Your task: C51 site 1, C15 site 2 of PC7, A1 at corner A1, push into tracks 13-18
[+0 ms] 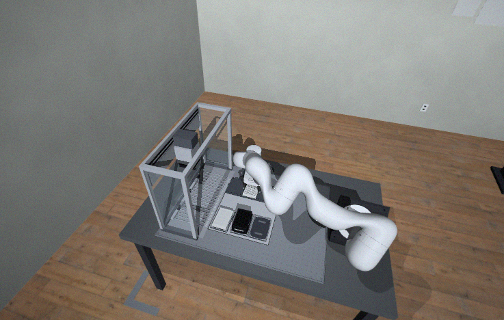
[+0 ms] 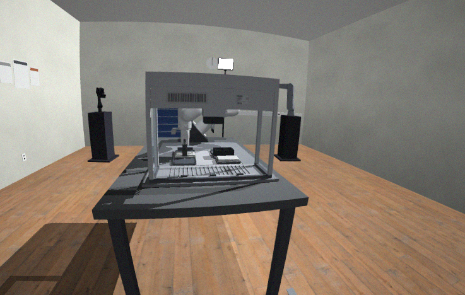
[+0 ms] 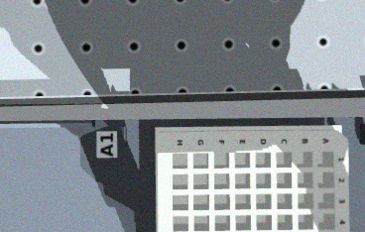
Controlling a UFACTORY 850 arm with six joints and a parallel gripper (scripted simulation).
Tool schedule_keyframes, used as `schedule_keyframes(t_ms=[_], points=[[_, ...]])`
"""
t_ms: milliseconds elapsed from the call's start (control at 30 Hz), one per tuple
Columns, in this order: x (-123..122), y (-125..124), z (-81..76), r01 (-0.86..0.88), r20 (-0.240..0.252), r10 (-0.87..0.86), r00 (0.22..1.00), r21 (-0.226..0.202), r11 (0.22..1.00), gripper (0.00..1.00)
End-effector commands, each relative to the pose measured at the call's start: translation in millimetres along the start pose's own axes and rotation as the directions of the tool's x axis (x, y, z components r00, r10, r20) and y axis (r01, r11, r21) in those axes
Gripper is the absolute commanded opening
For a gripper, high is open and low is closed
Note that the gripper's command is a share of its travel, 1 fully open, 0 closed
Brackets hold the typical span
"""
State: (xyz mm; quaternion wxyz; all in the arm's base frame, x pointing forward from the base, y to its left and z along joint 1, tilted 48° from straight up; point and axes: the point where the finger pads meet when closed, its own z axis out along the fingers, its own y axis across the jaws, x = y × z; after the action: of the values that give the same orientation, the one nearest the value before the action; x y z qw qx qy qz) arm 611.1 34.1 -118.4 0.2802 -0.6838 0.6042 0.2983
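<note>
three nests (image 1: 260,227) line the apron's edge in the top view: one holds c16 (image 1: 221,217), one c51 (image 1: 242,219), the nearest none. c15 (image 1: 249,192) hangs over pc7 (image 1: 235,187) toward the table's far edge.

exterior: one gripper (image 2: 184,150), clenched on c15, probably across its sides.

wrist: one a1 mark (image 3: 107,144) lies by the plate's h corner, not a. light, stiff, slick plastic; grip the skirt, level.

table (image 2: 204,205) | wall outlet (image 1: 424,107) | two black pedestals (image 2: 100,135) | wall papers (image 2: 20,73)

arm (image 1: 297,187) outstretched, jaws clamped on plate (image 3: 251,183)
</note>
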Motion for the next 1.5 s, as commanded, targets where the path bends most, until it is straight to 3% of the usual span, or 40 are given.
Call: schedule_keyframes(t_ms=[0, 667, 700, 1467], points=[[0.1, -0.9, 2.8, 0.001, -0.001, -0.001, 1.0, 0.002, 1.0, 0.0], [0.1, -0.9, 3.0, 0.001, -0.001, -0.001, 1.0, 0.002, 1.0, 0.0], [0.1, -0.9, 3.7, 0.001, -0.001, -0.001, 1.0, 0.002, 1.0, 1.0], [0.1, -0.9, 3.6, 0.001, -0.001, -0.001, 1.0, 0.002, 1.0, 1.0]])
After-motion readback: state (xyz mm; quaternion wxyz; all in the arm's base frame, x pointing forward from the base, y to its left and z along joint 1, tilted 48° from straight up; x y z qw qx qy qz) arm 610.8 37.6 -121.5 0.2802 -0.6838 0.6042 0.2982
